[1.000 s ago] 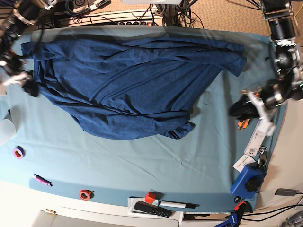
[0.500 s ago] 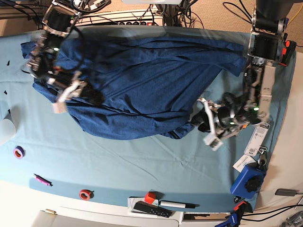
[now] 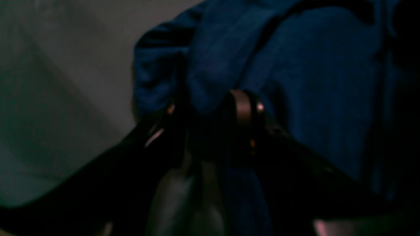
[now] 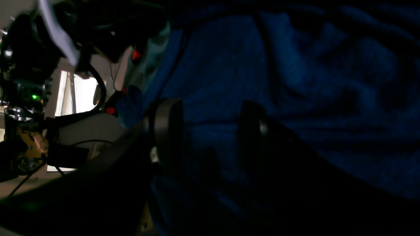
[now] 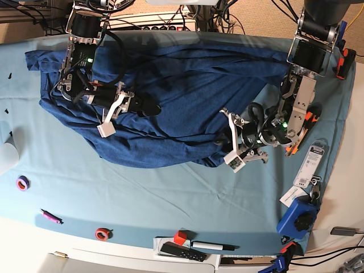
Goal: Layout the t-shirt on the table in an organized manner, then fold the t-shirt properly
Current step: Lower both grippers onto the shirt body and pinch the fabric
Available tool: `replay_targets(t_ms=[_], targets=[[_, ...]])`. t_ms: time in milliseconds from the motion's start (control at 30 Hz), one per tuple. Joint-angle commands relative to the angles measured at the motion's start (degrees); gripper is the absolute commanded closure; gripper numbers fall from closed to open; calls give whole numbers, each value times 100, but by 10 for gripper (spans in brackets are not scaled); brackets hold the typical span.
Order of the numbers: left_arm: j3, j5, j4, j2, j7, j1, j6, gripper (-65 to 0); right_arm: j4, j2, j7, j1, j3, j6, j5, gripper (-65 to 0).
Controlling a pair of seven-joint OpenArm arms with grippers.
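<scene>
The t-shirt point(image 5: 170, 96) lies rumpled across the upper half of the table point(image 5: 170, 193) in the base view. At centre right, the left gripper point(image 3: 210, 111) has its jaws part open above a bunched fold of the shirt's lower edge. At upper left, the right gripper point(image 4: 210, 131) rests over the cloth with jaws apart, nothing between them.

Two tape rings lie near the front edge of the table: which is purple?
The purple tape ring, farthest toward the base view's left edge, beside the t-shirt-free teal table margin; the other ring, nearer the middle, is orange-red.
</scene>
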Motion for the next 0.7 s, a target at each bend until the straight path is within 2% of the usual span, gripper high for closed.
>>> replay_targets(t_ms=[0,100,200,233,333,433,567,667], targets=[[-37,-42,-44,28,-127,-138,-2,-221,105,-2,90,94,13,12,164,-287],[-37,-31,-411,188,-295,-140,-11,-188,105,-2,92,94,11,12,164,-287],[-39,-24,-531,273,-623,-157,-70,-38,105,-2,87,92,11,12,153,-287],[-37,-46,-527,293,-656,-208,-133,-5,105,-2,87,92,11,12,136,-287],[-37,-181,-525,343,-535,-476,-269,0,105,-2,90,92,11,12,120,-287],[-37,-282,-525,350,-494,-769,-267,-7,105,-2,101,92,11,12,4,-287],[-37,-282,-525,350,-374,-1021,-267,-109,105,-2,107,92,11,12,-142,-287],[-37,-282,-525,350,-376,-1056,-267,-112,105,-2,114,92,11,12,-138,-287]])
